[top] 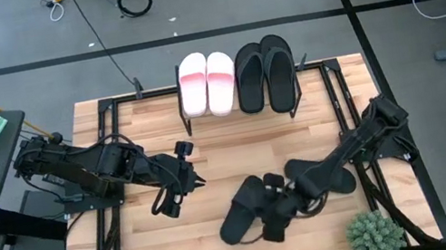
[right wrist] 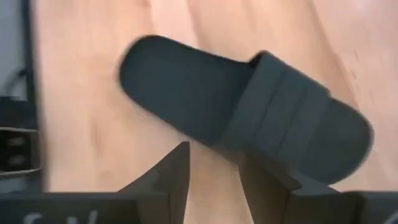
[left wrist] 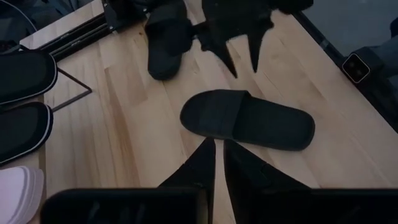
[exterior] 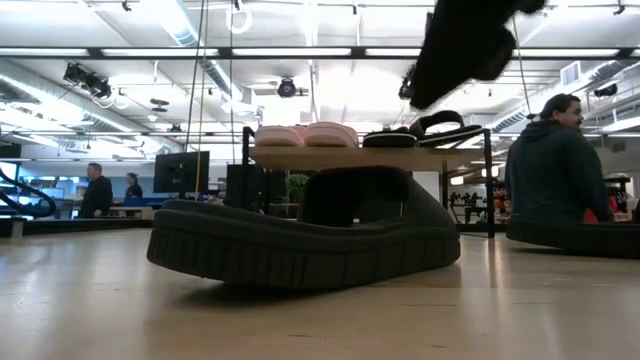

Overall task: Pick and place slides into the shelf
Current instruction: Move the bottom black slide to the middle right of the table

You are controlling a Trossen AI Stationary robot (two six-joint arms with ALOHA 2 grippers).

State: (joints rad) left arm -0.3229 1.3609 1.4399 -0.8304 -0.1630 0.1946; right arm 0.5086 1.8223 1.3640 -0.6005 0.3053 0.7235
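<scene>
Seen from above, the shelf (top: 241,94) stands at the far middle of the table (top: 229,156), and its top board already carries four sandals side by side: the two pink-and-white slides (top: 206,83) on the left and a black pair (top: 264,73) on the right, toes pointing away from the arms, presumably so the row packs tightly. Two black wide-strap slides remain on the table. One black slide (top: 241,214) lies flat near the front centre, sole down with its strap uppermost, a pose that leaves the strap free to be pinched; the other black slide (top: 320,178) lies just to its right, partly under the right arm. The right gripper (top: 284,199) hangs between these two, above the nearer slide (right wrist: 249,121), with its fingers (right wrist: 165,177) spread a moderate way apart and nothing between them; this placement suggests it is lining up over the strap for a grasp. The left gripper (top: 179,180) waits left of centre, clear of the slides, its fingers (left wrist: 199,171) drawn nearly together and empty, probably held back to give the right arm room. By this evidence the task is well along, with the lower tier's contents not visible.
</scene>
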